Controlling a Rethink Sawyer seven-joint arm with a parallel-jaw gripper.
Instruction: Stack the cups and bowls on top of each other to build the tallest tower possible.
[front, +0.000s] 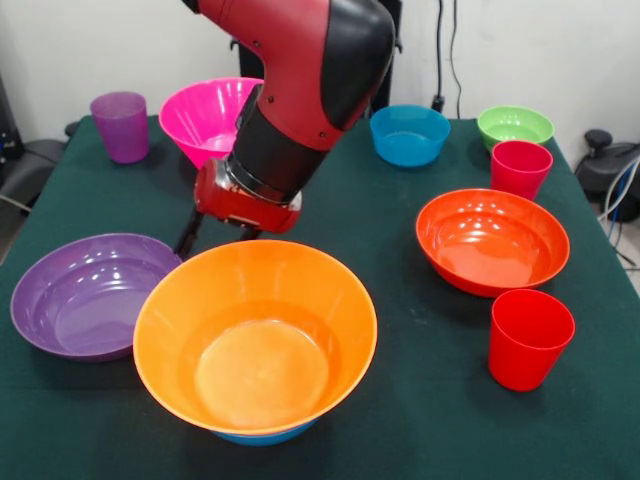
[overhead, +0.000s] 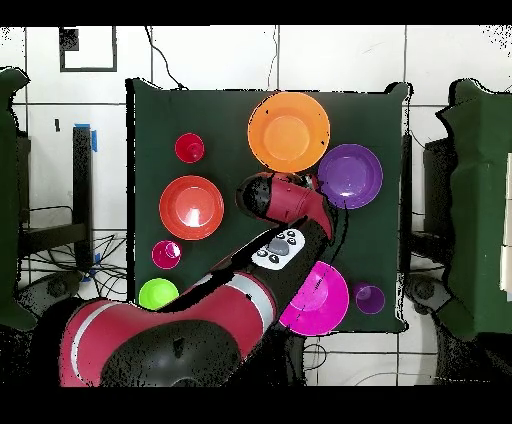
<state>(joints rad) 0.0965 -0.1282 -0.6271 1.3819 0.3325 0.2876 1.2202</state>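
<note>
A large orange bowl (front: 255, 335) sits at the table's front on a blue bowl whose edge (front: 262, 437) shows beneath it; this low pile also shows in the overhead view (overhead: 289, 132). My gripper (front: 215, 243) hangs just behind the orange bowl's far rim, fingers apart, with nothing between them; in the overhead view it (overhead: 310, 186) lies between the orange bowl and the purple bowl (overhead: 350, 176). The purple bowl (front: 90, 295) lies left of the pile. Also on the table are a pink bowl (front: 205, 118), a red-orange bowl (front: 492, 240), a smaller blue bowl (front: 409, 134), a green bowl (front: 515, 125), two red cups (front: 529, 338) (front: 520, 168) and a purple cup (front: 121, 126).
The arm (front: 300, 90) comes down over the table's middle and hides part of the pink bowl. In the overhead view it covers the smaller blue bowl. The dark green cloth (front: 400, 420) ends close to the orange bowl at the front edge.
</note>
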